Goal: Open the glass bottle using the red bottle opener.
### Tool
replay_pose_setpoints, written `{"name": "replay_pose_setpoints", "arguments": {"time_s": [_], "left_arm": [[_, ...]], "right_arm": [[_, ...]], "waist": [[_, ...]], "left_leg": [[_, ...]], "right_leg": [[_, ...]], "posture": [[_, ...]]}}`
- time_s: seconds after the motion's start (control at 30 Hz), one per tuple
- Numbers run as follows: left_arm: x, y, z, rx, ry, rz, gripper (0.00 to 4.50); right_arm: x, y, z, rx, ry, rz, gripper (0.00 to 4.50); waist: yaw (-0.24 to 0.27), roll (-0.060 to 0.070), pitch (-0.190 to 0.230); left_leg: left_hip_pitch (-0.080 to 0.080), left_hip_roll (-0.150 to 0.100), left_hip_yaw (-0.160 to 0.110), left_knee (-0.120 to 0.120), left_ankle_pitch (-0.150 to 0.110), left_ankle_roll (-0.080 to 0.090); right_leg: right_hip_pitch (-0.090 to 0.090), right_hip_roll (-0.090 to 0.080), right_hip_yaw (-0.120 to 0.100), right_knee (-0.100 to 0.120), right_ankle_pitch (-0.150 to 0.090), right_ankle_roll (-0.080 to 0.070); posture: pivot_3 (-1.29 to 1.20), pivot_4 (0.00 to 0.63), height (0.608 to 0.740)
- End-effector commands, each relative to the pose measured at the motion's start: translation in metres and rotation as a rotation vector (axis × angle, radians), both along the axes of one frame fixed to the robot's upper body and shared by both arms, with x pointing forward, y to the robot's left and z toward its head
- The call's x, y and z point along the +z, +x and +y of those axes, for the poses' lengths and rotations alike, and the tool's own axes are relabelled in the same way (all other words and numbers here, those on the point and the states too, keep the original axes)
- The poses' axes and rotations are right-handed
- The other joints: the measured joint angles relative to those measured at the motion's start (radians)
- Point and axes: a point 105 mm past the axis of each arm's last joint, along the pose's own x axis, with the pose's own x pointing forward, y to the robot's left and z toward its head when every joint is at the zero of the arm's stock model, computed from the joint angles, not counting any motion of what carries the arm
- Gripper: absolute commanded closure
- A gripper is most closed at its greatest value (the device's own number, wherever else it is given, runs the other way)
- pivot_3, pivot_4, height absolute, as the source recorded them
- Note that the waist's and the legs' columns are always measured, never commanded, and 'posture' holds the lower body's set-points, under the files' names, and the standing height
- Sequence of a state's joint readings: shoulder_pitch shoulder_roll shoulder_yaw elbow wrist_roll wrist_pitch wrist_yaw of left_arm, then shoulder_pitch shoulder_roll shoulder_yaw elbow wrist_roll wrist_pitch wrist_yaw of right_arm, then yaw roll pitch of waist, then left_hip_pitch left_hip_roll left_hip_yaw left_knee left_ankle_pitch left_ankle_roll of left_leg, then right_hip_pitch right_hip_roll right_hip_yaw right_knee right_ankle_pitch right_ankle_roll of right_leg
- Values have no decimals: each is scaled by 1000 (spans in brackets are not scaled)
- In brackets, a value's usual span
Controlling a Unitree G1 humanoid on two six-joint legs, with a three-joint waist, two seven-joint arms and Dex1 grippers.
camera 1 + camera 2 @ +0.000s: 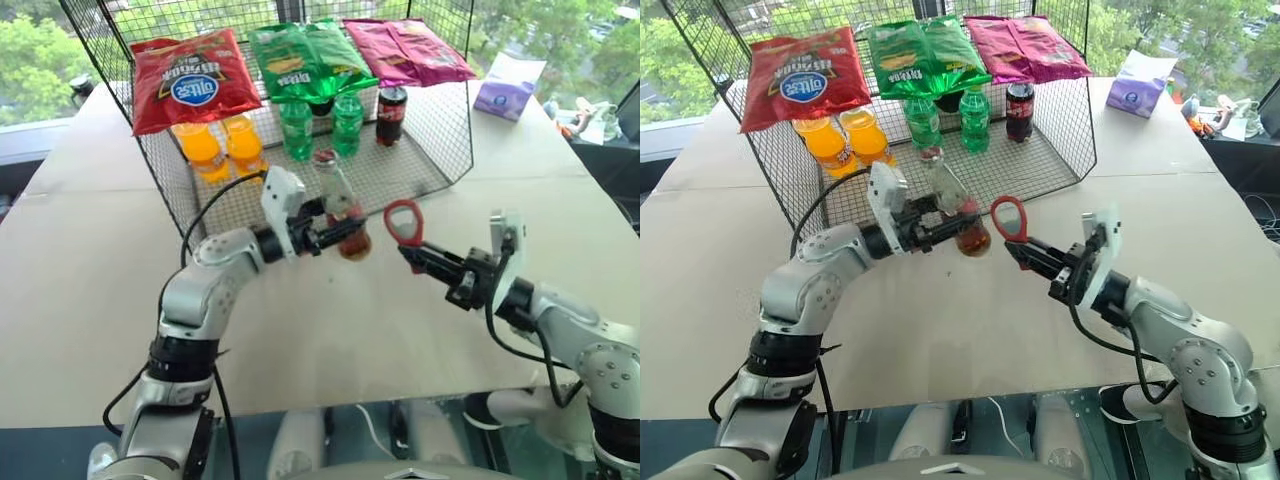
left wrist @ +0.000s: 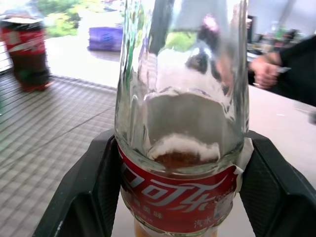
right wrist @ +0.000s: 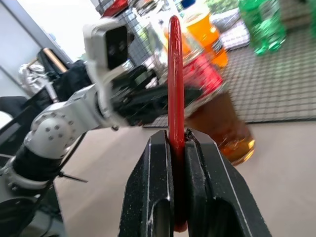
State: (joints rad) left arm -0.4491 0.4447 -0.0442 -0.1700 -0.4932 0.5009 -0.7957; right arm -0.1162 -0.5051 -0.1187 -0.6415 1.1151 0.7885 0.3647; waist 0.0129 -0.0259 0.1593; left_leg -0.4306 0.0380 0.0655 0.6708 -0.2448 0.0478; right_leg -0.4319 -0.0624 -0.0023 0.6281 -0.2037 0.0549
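Holding glass bottle [image 1: 341, 209] tilted above the table [image 1: 90, 260], left gripper [image 1: 335, 232] clamps its body; right gripper [image 1: 418, 259] pinches red bottle opener [image 1: 404, 222] beside it | left wrist: label, a person's hand [image 2: 264, 71] | right wrist: opener edge-on, wire basket [image 3: 291, 79] behind

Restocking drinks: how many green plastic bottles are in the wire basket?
2: green plastic bottles side by side at the basket's middle, one beside the orange drinks, the other beside the dark cola bottle.

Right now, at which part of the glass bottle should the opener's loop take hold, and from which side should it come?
At the small cap on top of the glass bottle. The left gripper clamps the bottle's body at the label, neck leaning away. The right gripper holds the red bottle opener loop-up beside it, so come from the robot's right, probably over the cap.
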Motion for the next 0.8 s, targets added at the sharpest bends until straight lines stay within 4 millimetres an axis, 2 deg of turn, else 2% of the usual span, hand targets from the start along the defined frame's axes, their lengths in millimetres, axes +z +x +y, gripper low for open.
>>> {"name": "replay_pose_setpoints", "arguments": {"time_s": [0.03, 0.33, 0.6, 0.7, 0.8], "left_arm": [[9, -5, -11, -47, 39, -110, 1859], [1, 19, -35, -53, 100, -147, 1859], [3, 33, -49, -71, 108, -166, 1859], [-2, 34, -51, -78, 108, -149, 1859], [-3, 34, -53, -78, 94, -139, 1859]], "right_arm": [[12, -4, -10, -63, -15, -88, 4500], [9, -5, -19, -153, -95, -133, 4500], [31, 22, -29, -334, -227, -298, 4500], [35, 32, -35, -403, -350, -380, 4500], [34, 41, -32, -417, -480, -476, 4500]], "waist": [[0, 0, 0], [-1, 0, 0], [1, 0, 0], [1, 0, 0], [1, 0, 0]], "left_leg": [[0, 0, 0, 0, 0, 0], [-1, -1, 0, 3, 0, 0], [-1, 0, 0, 3, 0, 0], [-2, -1, 1, 3, 0, 0], [-1, -1, 1, 4, 0, 0]], "right_leg": [[0, 0, 0, 0, 0, 0], [1, 1, 0, 0, 0, 0], [1, 2, 0, 1, 0, 0], [1, 2, 1, 1, 0, 0], [1, 2, 1, 1, 0, 0]], "posture": [[0, 150, 740], [0, 150, 740], [0, 150, 740], [0, 150, 740], [0, 150, 740]]}}
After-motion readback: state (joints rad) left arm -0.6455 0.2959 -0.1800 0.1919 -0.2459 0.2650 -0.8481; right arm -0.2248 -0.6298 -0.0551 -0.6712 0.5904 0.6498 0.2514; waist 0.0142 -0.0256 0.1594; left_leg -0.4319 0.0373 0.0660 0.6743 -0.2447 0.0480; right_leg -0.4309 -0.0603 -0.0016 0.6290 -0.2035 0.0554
